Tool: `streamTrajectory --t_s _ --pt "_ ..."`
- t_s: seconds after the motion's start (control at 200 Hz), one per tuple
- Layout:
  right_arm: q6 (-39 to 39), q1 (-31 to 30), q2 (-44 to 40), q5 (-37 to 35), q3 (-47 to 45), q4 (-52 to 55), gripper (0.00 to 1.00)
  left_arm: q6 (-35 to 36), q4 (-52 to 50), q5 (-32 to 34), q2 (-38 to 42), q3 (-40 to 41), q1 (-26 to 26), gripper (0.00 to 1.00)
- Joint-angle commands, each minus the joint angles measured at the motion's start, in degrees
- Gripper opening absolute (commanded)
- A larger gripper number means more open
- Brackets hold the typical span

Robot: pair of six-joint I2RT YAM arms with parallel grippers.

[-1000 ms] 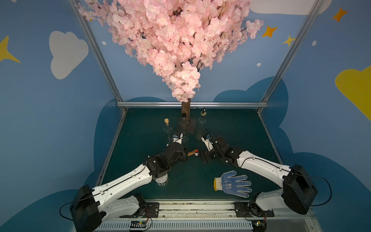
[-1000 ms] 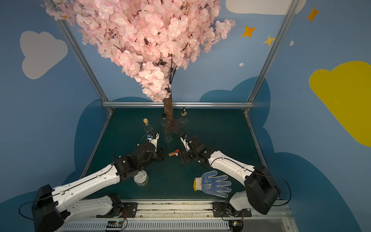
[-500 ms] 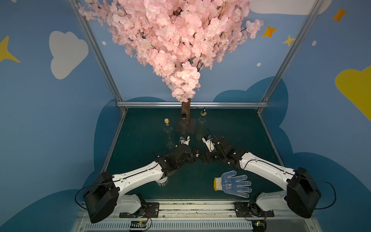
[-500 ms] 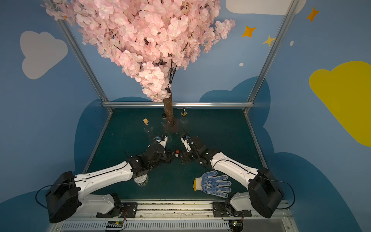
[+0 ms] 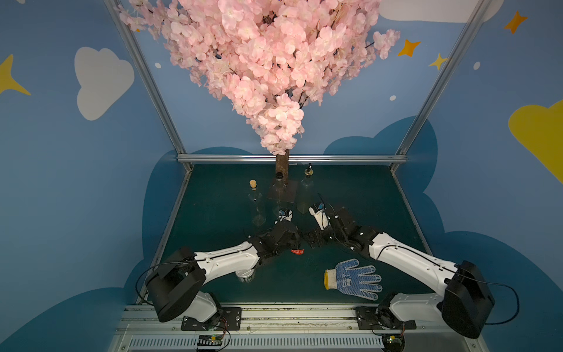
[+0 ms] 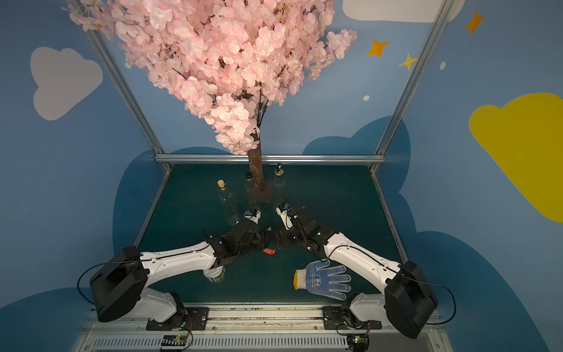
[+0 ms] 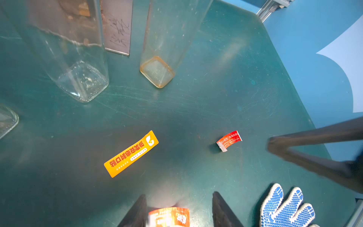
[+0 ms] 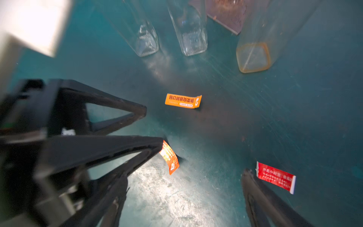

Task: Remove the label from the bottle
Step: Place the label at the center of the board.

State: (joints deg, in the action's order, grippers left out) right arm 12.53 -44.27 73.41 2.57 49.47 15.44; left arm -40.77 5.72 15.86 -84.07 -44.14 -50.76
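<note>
Left tool [image 7: 177, 210] half open with the orange label [image 7: 169, 216] stuck to one finger, right tool [image 8: 185, 176] wide and empty: we fear its stickiness keeps it from dropping.

My table [image 7: 216, 102] is a smooth teal sheet, scuffed, with a dull sheen. The bottles [image 7: 82, 78] are clear glass. The labels [image 7: 131, 154] are glossy printed paper. The glove [image 7: 284, 206] is knit cloth dotted with blue rubber. My left gripper [image 7: 179, 195] is matt black plastic, and the frame [image 5: 289, 158] is brushed metal.
</note>
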Motion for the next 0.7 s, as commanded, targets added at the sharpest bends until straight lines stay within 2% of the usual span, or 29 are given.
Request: streamTrajectory --t_s 0.0,0.275,0.501,0.606,0.696 --pt "1.6 0.2 -2.3 -1.8 -1.3 0.1 0.90 -0.3 0.6 -0.1 1.9 0.3 0.2 0.53" --pt "1.9 0.8 -2.5 -6.7 -0.9 1.3 0.91 2.6 -10.5 4.7 8.8 -3.1 0.0 0.54" --pt "2.5 1.6 -2.1 -11.1 0.6 4.5 0.91 0.5 -25.4 16.9 17.9 -3.1 0.3 0.60" --pt "3.2 2.4 -2.5 -11.6 0.8 4.9 0.91 0.0 -30.9 20.9 22.5 -2.3 1.9 0.63" --pt "3.3 3.9 -2.9 -8.9 1.0 4.8 0.91 -0.4 -32.9 20.3 25.8 -1.2 5.8 0.65"
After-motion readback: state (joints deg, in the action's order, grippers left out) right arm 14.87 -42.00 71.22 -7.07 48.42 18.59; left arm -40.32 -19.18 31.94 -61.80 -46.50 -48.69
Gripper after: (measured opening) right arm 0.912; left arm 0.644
